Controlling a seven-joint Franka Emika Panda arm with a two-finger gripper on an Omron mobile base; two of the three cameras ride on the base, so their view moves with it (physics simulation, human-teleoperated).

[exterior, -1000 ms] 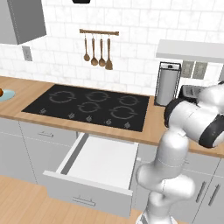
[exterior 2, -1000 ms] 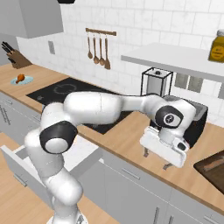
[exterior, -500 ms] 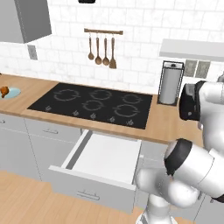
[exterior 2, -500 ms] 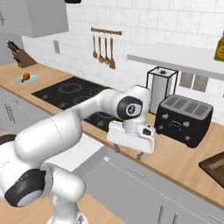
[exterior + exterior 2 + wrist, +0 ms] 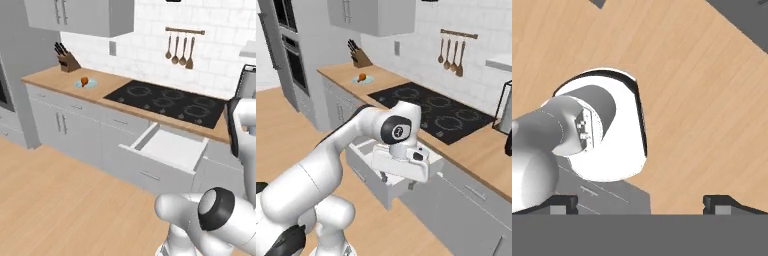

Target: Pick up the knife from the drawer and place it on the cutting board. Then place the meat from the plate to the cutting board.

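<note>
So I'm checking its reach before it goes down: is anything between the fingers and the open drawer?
Nothing visible blocks it. The gripper hangs open in front of the drawer, over the wooden floor. The drawer's inside looks bare white; no knife can be made out.

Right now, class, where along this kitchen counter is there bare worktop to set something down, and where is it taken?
Bare wood lies between the plate and the hob, and between the knife block and the plate. The hob covers the middle stretch. The open drawer below shows a bare white floor.
</note>
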